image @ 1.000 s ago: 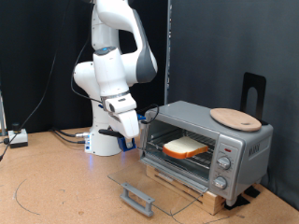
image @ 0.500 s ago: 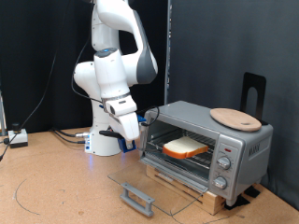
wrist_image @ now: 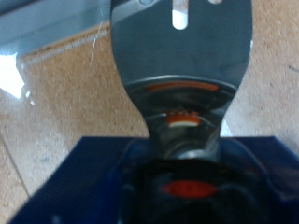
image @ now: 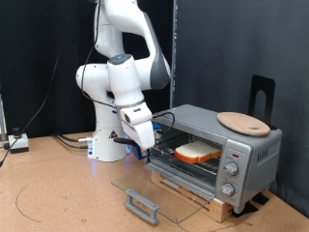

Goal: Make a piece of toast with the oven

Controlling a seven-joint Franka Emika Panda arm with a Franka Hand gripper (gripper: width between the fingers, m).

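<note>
The oven (image: pixel 249 145) stands on a wooden slat base at the exterior view's right, its glass door (image: pixel 162 189) folded down flat and open. The piece of toast (image: pixel 197 152) lies on the wire rack inside. My gripper (image: pixel 145 138) hangs just outside the oven's open mouth, on the exterior view's left of it. It is shut on a dark slotted spatula (wrist_image: pixel 182 47), whose blade reaches out from the hand in the wrist view. The blade's tip points into the oven towards the toast. The toast does not show in the wrist view.
A round light wooden board (image: pixel 243 122) lies on top of the oven. The door's grey handle (image: pixel 142 205) sticks out low over the cork table. The round knobs (image: pixel 230 170) are on the oven's right panel. Cables and a small box (image: pixel 14 143) lie at far left.
My arm has swung lower and towards the exterior view's right, bringing the gripper and spatula up to the oven's mouth. The toast now sits slightly deeper in the oven.
</note>
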